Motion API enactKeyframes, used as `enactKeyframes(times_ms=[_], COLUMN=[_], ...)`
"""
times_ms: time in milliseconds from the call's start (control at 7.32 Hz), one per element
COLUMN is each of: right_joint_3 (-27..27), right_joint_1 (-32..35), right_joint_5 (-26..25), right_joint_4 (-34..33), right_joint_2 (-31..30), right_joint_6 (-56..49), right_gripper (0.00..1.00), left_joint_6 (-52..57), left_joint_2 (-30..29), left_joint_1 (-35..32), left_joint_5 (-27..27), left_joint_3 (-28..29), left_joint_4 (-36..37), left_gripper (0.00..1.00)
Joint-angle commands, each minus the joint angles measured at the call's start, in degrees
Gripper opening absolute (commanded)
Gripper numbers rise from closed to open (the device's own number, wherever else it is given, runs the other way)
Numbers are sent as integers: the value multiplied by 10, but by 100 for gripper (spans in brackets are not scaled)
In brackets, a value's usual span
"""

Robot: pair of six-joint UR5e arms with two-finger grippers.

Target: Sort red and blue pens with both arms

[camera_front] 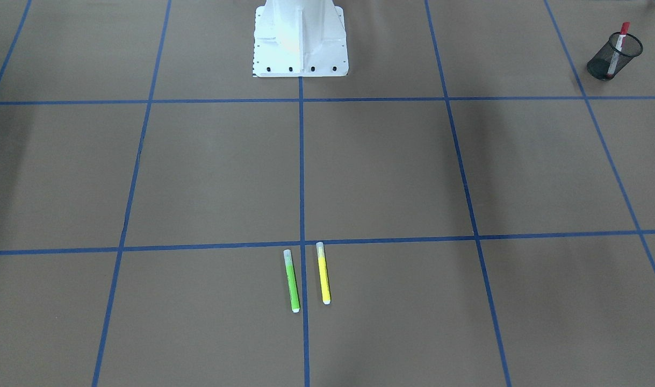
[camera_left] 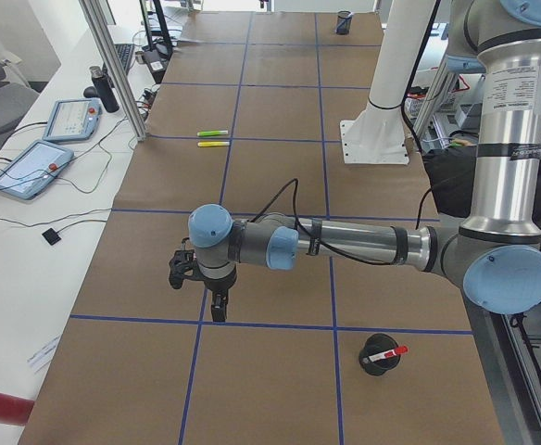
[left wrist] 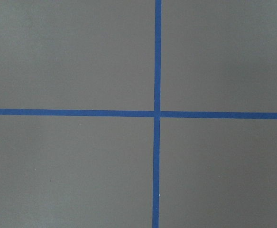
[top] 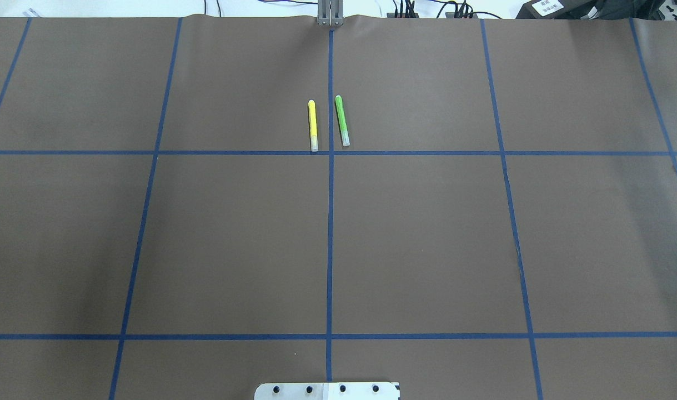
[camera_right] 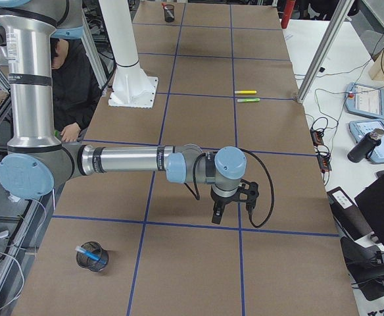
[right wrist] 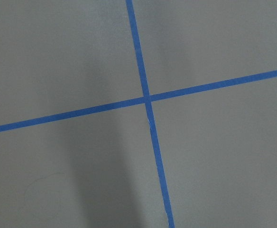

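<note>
The red pen [camera_front: 621, 43] stands in a black mesh cup [camera_front: 613, 62] at the table end on my left; the exterior left view shows the same red pen [camera_left: 385, 353] in its cup [camera_left: 372, 363]. The blue pen [camera_right: 87, 251] lies in a second mesh cup [camera_right: 93, 260] at the opposite end. My left gripper [camera_left: 218, 311] hangs over a tape crossing, apart from the cup. My right gripper [camera_right: 217, 216] hangs likewise over a crossing. Both are open. Both wrist views show only brown table and blue tape.
A green marker [top: 342, 120] and a yellow marker [top: 312, 125] lie side by side at the table's far middle. The white pedestal base [camera_front: 300, 40] stands at the robot's side. A person [camera_right: 70, 79] sits behind the robot. Tablets and cables lie beyond the far edge.
</note>
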Motion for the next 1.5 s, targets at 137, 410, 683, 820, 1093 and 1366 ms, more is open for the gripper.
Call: enactKeyframes(times_ms=[137,410,683,820,1093,1366], right_joint_3=[0,1,3,5,7,6], right_joint_1=[0,0,0,0,0,0], right_joint_5=[-2,3,3,4,4,4], right_joint_4=[1,1,1,0,1,1], right_joint_2=[-5,-5,-5,-5,-5,-5], right_joint_6=[1,1,1,3,5,5], right_gripper=[100,100,100,100,100,100], left_joint_6=[-1,-3,-4,-7,-7,-7], left_joint_2=[1,1,4,5,5,6], left_joint_1=[0,-1,0,0,0,0], left_joint_5=[1,1,1,3,3,3], left_joint_3=[1,-5,-18,-24,-19,-19], left_joint_4=[0,-1,-1,-1,-1,0], left_gripper=[100,100,100,100,100,100])
